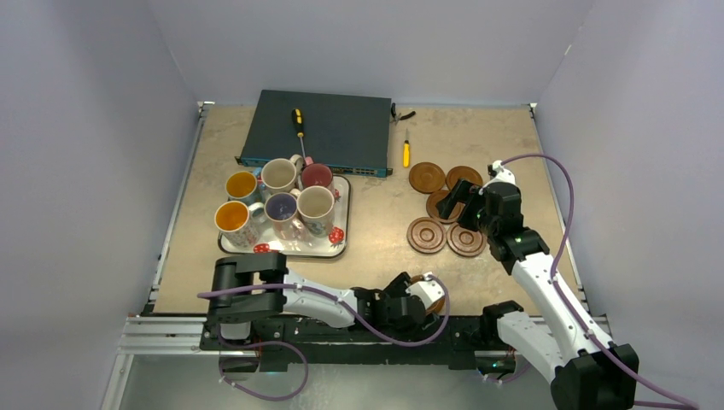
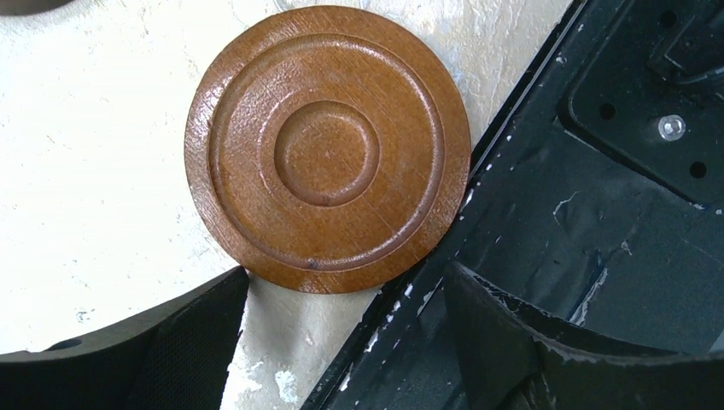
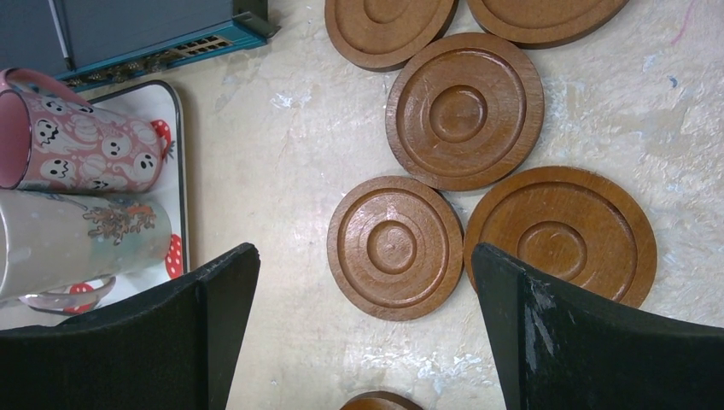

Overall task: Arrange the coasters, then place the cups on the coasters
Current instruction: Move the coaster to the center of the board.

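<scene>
Five brown ringed coasters (image 1: pixel 426 235) lie clustered on the table's right side, seen close in the right wrist view (image 3: pixel 394 248). My right gripper (image 1: pixel 462 203) hovers over them, open and empty (image 3: pixel 363 256). A sixth coaster (image 2: pixel 327 149) lies flat by the near edge against the black rail. My left gripper (image 2: pixel 346 342) is open just short of it, the left fingertip (image 2: pixel 230 286) at its rim, holding nothing. In the top view that gripper (image 1: pixel 424 296) covers most of this coaster (image 1: pixel 437 301). Six cups (image 1: pixel 282 205) stand on the strawberry tray (image 1: pixel 337 246); a pink ghost-print one (image 3: pixel 77 141) is nearest the switch.
A blue-grey network switch (image 1: pixel 320 132) sits at the back with a yellow-and-black screwdriver (image 1: pixel 299 124) on it. A small yellow screwdriver (image 1: pixel 406 154) lies right of it. The black base rail (image 2: pixel 598 213) runs along the near edge. Walls close in three sides.
</scene>
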Controlling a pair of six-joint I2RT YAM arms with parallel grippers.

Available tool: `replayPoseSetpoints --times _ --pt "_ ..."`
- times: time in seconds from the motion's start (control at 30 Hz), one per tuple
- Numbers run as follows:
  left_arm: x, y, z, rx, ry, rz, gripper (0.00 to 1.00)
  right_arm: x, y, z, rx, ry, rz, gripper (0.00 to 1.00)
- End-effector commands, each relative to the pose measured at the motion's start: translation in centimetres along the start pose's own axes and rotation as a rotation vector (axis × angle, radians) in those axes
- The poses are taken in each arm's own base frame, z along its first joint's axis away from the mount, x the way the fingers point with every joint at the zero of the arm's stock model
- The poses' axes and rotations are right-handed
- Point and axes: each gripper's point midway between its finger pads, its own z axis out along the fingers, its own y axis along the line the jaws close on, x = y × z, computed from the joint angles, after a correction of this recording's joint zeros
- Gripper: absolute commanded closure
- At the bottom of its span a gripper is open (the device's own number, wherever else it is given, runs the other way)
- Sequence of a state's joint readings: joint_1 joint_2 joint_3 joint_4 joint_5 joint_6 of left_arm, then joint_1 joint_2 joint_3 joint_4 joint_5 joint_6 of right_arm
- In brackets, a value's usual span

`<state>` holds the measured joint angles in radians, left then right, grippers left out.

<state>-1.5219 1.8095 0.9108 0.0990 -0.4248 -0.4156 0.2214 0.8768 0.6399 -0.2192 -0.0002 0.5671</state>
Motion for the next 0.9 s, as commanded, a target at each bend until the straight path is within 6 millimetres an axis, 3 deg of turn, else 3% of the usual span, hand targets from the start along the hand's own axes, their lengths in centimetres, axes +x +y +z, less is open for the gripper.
replayPoseSetpoints --times 0.0,0.37,0.87 --pt "0.5 4.1 2.3 -0.235 -0.001 -0.067 0.2 -2.0 1.6 -0.6 -0.057 -0.049 -0.014 0.02" --pt "-0.3 3.6 3.9 -0.221 -0.012 -0.184 0.2 -1.3 1.4 -0.5 -0.055 -0.033 -0.011 0.02" --pt "-1.5 3.6 4.2 -0.145 -0.055 -0.257 0.17 -1.1 1.3 -0.4 -0.056 -0.026 -0.009 0.02"
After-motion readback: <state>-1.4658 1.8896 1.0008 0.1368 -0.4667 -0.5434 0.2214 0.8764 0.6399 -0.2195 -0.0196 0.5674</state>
